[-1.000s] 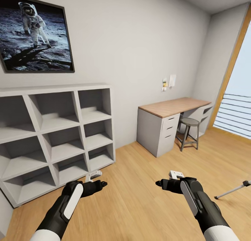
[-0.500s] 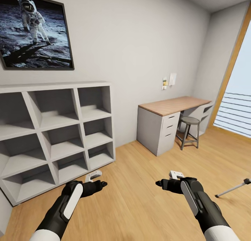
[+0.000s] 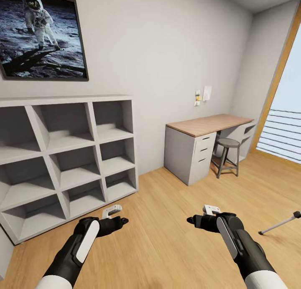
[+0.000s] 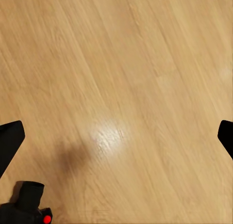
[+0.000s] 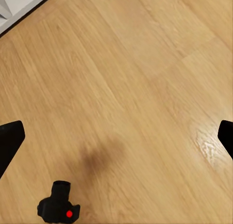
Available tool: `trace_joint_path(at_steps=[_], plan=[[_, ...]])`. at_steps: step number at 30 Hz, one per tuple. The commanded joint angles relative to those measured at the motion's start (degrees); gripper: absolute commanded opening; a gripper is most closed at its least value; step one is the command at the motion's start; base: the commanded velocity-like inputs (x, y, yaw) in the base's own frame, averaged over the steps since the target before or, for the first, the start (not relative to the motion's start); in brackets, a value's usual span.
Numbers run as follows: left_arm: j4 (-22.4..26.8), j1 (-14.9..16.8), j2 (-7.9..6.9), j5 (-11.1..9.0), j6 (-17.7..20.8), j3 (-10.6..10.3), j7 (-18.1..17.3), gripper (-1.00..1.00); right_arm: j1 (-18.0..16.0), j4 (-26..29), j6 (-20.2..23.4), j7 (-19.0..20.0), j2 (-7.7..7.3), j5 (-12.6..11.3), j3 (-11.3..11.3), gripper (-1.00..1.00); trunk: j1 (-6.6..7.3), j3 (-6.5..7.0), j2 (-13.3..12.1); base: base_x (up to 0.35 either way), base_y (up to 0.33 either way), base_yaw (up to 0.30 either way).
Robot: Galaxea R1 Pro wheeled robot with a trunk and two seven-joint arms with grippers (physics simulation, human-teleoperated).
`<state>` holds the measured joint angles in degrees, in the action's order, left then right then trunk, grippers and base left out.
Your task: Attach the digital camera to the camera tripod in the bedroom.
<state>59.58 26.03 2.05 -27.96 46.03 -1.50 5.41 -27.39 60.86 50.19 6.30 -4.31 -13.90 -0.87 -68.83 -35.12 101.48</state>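
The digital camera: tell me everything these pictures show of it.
The digital camera is small, chunky and matte black, with a round red button and a short cylindrical stub standing out from its body. It lies on the wood plank floor, untouched by either gripper. The left wrist view catches it too, partly cut off at the picture's edge.

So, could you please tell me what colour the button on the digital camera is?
Red, on the matte-black digital camera lying on the wood floor; clearest in the right wrist view.

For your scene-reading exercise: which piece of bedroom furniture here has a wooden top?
The desk against the wall, with drawers and a stool beneath; the cubby shelf is grey all over.
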Motion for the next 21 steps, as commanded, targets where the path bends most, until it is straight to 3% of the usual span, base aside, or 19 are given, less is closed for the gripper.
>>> trace_joint_path(at_steps=[1, 21], plan=[[0.1, 0.0, -0.01, -0.6, 0.2, 0.0, 0.6, 1.00, 0.0, 0.0, 0.3, 0.5, 0.00, 0.3, -0.1, 1.00, -0.22, -0.25, 0.4, 0.000, 0.000, 0.000], [-0.6, 0.0, 0.16, -0.9, 0.4, 0.1, 1.0, 1.00, 0.0, 0.1, 0.5, 0.5, -0.20, 0.0, -0.1, 1.00, -4.61, -3.84, 8.5, 0.000, 0.000, 0.000]])
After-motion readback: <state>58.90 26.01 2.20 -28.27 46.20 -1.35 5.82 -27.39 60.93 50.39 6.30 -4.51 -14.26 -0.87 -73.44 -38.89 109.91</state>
